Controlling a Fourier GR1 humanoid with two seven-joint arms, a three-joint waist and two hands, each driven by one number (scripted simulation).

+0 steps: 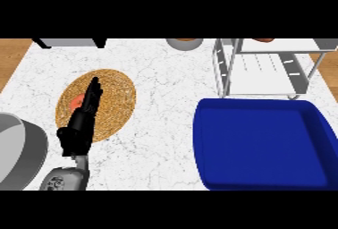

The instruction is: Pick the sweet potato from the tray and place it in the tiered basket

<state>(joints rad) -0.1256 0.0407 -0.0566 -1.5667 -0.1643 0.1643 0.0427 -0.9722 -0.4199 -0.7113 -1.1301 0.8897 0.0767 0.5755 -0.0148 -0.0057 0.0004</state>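
Nearest the lower edge, a grey forearm comes up at the left and ends in the black left hand (80, 123), its fingers straight and pressed together, stretched out flat over a round woven placemat (116, 96) on the white marbled counter (165, 134). Just beside those fingers, on the placemat's left part, a small reddish-orange patch shows; this is another item, mostly hidden by the hand, which lies against it or just over it, though I cannot tell which. At the far lower left a grey rounded thing (16, 154) pokes in, cut by the edge. To the right, near the front, lies a big blue tray (264, 147) with raised walls. Behind it, touching or nearly so, stands the tiered basket (264, 67), a white-and-metal wire rack with upright posts. Farther back, a grey bowl (184, 43) sits at the top edge, and a dark-legged thing (69, 43) at the top left. No writing or label can be read anywhere.
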